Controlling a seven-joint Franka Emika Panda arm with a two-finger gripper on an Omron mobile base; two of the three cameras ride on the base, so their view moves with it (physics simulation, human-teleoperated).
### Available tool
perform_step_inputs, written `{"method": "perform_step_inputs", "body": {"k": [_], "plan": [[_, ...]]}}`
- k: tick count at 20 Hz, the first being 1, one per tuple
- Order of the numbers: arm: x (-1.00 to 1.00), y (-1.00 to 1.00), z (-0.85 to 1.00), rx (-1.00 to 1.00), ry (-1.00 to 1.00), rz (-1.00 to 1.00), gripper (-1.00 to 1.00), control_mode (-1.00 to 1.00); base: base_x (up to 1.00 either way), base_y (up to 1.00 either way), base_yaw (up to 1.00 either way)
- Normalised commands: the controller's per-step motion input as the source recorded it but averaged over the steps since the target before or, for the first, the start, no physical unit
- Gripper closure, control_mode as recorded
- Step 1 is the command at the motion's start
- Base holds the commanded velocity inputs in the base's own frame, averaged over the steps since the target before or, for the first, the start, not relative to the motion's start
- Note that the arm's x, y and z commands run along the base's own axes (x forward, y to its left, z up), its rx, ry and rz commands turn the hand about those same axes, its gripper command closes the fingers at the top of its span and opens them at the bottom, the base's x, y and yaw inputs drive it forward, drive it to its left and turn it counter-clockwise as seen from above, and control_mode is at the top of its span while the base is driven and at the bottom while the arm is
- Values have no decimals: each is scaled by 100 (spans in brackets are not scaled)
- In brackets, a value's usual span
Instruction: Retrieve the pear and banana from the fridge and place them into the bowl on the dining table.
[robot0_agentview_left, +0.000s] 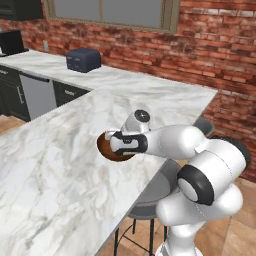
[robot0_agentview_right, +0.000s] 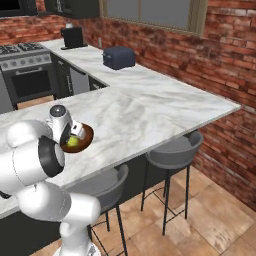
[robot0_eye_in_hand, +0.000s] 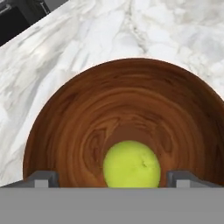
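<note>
Hand view: the two small dark finger tips (robot0_eye_in_hand: 41, 178) are seen set wide apart at the bottom edge, with nothing gripped between them. Between them, at about 6 o'clock of the bowl, the small roundish yellow-green pear (robot0_eye_in_hand: 131, 164) is lying free on the inner floor of the round glossy reddish-brown wooden bowl (robot0_eye_in_hand: 87, 113). The two-finger gripper (robot0_eye_in_hand: 114, 178) is held just above the bowl. The bowl is standing on the long white marble dining table with grey veins (robot0_eye_in_hand: 87, 39). In the right base view a dark blue toaster (robot0_agentview_right: 119, 57) is found on the far counter, at about 1 o'clock from the bowl.
</note>
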Motion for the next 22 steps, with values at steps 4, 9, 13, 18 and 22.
{"method": "perform_step_inputs", "body": {"k": [4,9,13,18,22], "plan": [[-34,0,20,0,-3,-3,-100,-100,0,0,0],[-94,-21,60,0,-12,-1,-100,-100,0,0,0],[-81,-30,98,0,-12,0,-100,-100,0,0,0],[-56,-23,100,0,-8,0,-100,-100,0,0,0],[-70,-11,100,0,1,0,-100,-100,0,0,0]]}}
